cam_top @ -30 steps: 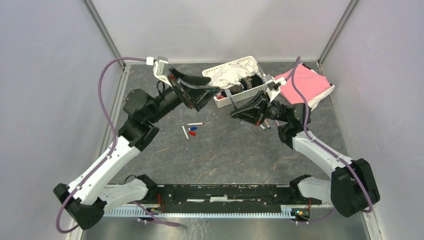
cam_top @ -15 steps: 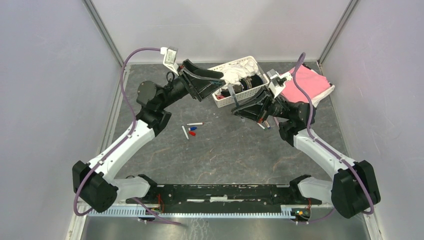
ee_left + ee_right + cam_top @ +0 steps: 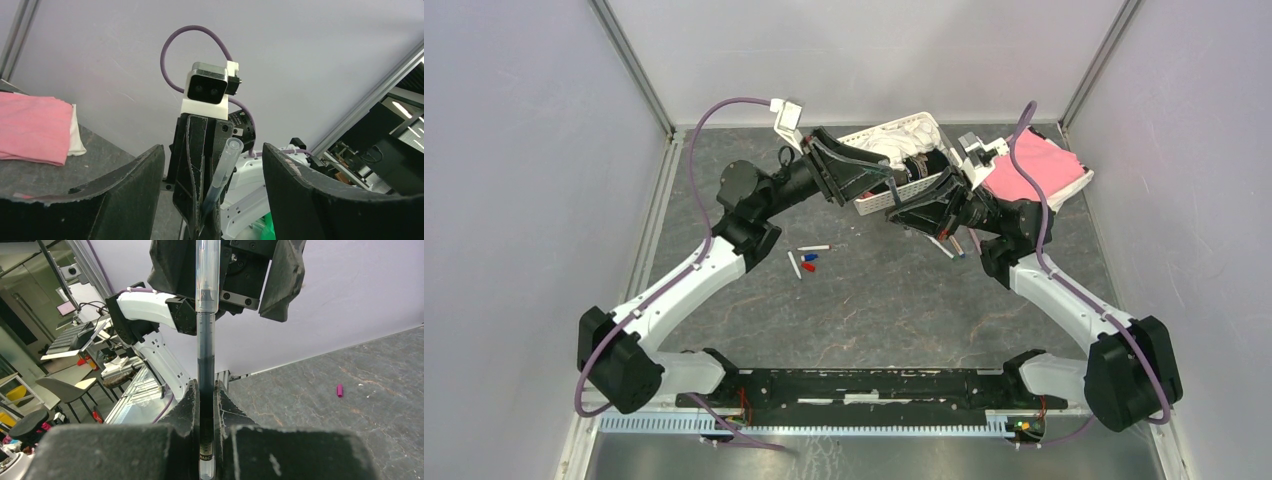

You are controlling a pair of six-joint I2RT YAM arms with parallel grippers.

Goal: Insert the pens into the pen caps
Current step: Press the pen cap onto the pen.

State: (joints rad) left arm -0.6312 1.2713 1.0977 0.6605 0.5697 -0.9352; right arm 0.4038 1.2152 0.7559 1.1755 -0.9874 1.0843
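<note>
Right wrist: my right gripper (image 3: 206, 440) clamps the clear pen (image 3: 206, 350).
It stands toward 12 o'clock, its top inside my left gripper (image 3: 227, 270), jaws apart; a magenta pen cap (image 3: 340, 390) lies at 3 o'clock.

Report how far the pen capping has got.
Done: nothing I can confirm as capped. In hand: the right tool is shut on a clear pen, and the open left tool straddles its upper end without touching. Left: two white pens, a blue cap and a red cap lie loose on the table, plus a magenta cap.
</note>
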